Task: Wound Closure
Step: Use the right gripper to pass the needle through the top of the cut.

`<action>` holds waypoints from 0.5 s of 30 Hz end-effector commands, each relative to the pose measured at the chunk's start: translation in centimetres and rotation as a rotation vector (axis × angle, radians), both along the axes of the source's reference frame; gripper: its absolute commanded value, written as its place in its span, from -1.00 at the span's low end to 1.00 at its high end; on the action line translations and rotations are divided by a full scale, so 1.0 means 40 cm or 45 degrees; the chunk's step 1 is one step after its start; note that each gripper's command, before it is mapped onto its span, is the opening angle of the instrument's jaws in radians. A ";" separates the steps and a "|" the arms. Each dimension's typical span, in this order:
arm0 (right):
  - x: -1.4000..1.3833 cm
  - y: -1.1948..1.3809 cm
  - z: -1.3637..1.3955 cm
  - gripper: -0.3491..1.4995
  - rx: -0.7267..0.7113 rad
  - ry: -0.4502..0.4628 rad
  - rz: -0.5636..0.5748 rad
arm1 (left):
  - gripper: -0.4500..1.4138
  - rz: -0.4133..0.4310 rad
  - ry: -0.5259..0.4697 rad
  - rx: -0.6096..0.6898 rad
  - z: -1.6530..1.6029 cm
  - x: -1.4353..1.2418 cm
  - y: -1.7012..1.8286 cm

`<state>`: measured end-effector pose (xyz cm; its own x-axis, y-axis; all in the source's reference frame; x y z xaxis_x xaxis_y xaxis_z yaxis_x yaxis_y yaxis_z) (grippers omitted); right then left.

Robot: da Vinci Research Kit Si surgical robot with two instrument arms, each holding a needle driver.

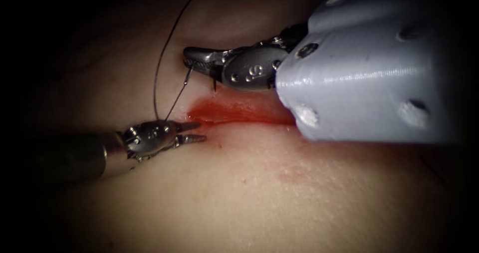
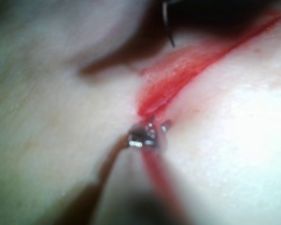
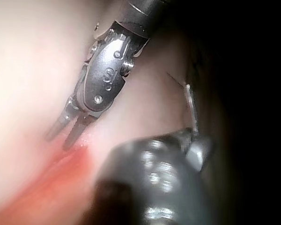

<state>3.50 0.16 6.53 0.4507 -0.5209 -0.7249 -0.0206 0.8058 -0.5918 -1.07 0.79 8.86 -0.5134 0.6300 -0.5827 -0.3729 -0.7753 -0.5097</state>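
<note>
Clearly, taking the cut as the landmark, the left arm's tool sits at the cut's left end, its two jaws spread a little and holding nothing, their tips resting just at the edge of the red fluid that stains the cut's lips. In the right wrist view the same left tool shows its jaws parted, tips just short of the red margin. To the left of the cut the tissue is bare and pale, and a broad open stretch of it lies on the near side of the cut, with nothing on it. From just above the left tool's wrist the thread rises in a long thin arc away from the cut, on its far side. Further right, the right arm's tool hangs over the far side of the cut, apart from the tissue edge, its jaws pressed together on the needle. It grips the needle near one end; that end, with the thread, slants down toward the left tool, free of the tissue, above the cut's left end. The right end of the cut is hidden beneath the right arm.
</note>
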 end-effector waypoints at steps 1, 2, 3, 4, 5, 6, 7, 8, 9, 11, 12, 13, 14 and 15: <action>0.0007 -0.0002 0.0026 -1.00 -0.004 -0.001 0.000 | -0.50 0.002 -0.002 0.002 0.0017 -0.0015 -0.0007; 0.0007 -0.0006 0.0036 -1.00 -0.011 0.002 0.001 | -0.50 0.002 -0.002 0.002 0.0017 -0.0015 -0.0007; 0.0007 -0.0007 0.0042 -1.00 -0.014 0.001 0.002 | -0.51 0.002 -0.002 0.002 0.0017 -0.0015 -0.0007; 0.0008 -0.0007 0.0048 -1.00 -0.018 -0.002 0.005 | -0.51 0.002 -0.002 0.002 0.0017 -0.0015 -0.0006; 0.0008 -0.0005 0.0053 -1.00 -0.019 -0.004 0.007 | -0.51 0.002 -0.003 0.003 0.0016 -0.0015 -0.0006; 0.0008 -0.0005 0.0053 -1.00 -0.019 -0.004 0.007 | -0.51 0.002 -0.003 0.003 0.0016 -0.0015 -0.0006; 0.0008 -0.0004 0.0055 -1.00 -0.018 -0.007 0.005 | -0.51 0.002 -0.003 0.003 0.0015 -0.0015 -0.0006; 0.0008 -0.0003 0.0056 -1.00 -0.018 -0.007 0.005 | -0.51 0.002 -0.003 0.003 0.0015 -0.0015 -0.0006; 0.0008 -0.0004 0.0057 -1.00 -0.019 -0.007 0.005 | -0.51 0.002 -0.003 0.003 0.0015 -0.0015 -0.0006; 0.0010 -0.0008 0.0064 -1.00 -0.025 -0.007 0.010 | -0.51 0.002 -0.003 0.003 0.0015 -0.0015 -0.0006; 0.0011 -0.0009 0.0067 -1.00 -0.027 -0.008 0.011 | -0.51 0.002 -0.003 0.003 0.0015 -0.0015 -0.0006; 0.0012 -0.0011 0.0071 -1.00 -0.031 -0.005 0.013 | -0.51 0.002 -0.003 0.003 0.0015 -0.0015 -0.0006; 0.0012 -0.0014 0.0075 -1.00 -0.033 -0.006 0.013 | -0.51 0.002 -0.003 0.003 0.0015 -0.0015 -0.0006; 0.0013 -0.0016 0.0079 -1.00 -0.036 -0.006 0.013 | -0.51 0.002 -0.003 0.003 0.0015 -0.0015 -0.0006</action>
<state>3.50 0.11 6.80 0.4608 -0.5376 -0.7062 -0.0240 0.7878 -0.6154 -1.07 0.80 8.85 -0.5139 0.6299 -0.5823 -0.3719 -0.7753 -0.5104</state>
